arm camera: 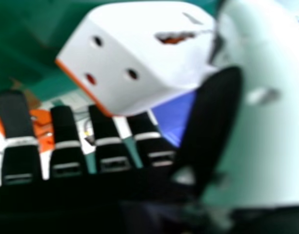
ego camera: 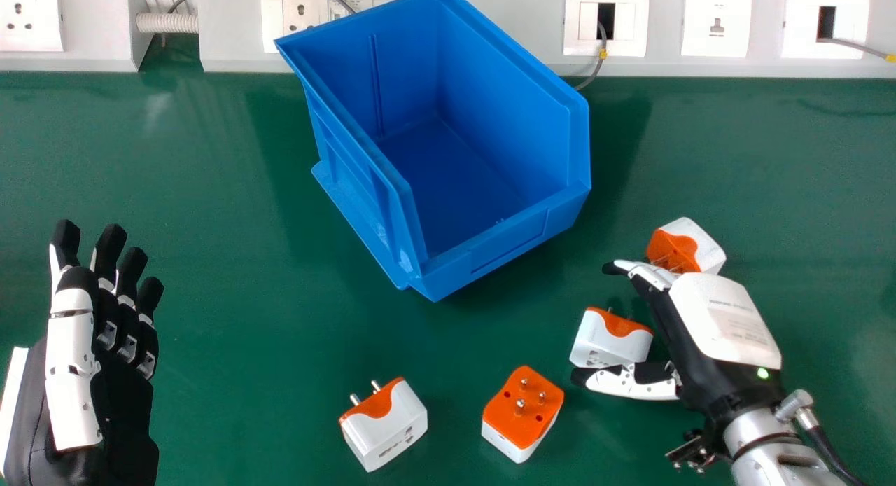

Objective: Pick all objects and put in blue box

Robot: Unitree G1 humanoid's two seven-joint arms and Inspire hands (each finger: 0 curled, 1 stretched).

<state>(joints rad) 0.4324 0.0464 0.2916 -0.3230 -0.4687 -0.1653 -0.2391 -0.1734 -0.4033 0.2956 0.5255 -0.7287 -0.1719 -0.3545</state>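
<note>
Where robot hand [ego camera: 714,332] bears print [ego camera: 732,307], unreadably small

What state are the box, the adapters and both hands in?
Blue box: upright, open-topped
Leftmost adapter: on its side
Second adapter: standing, pins up
Third adapter: between right thumb and fingers
Farthest adapter: pins toward robot
Left hand: open
Right hand: open
</note>
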